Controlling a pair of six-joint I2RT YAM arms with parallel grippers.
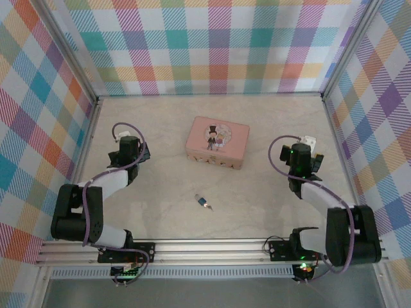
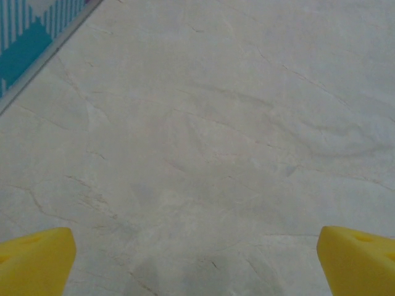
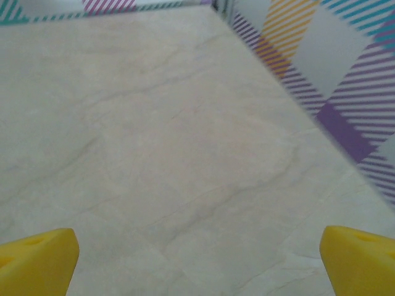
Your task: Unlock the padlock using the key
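Padlock (image 1: 202, 201) lies mid-desk (image 1: 160, 192), on the near side of the tin (image 1: 218, 142) and well apart from left hand (image 2: 196, 262) and right hand (image 3: 199, 262), both spread open; risk: so small a lock may skid or twist away when pinched.

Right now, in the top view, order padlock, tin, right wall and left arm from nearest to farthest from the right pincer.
1. Right wall, beside the right pincer.
2. Tin, to its left.
3. Padlock, left, nearer the bases.
4. Left arm, far left.
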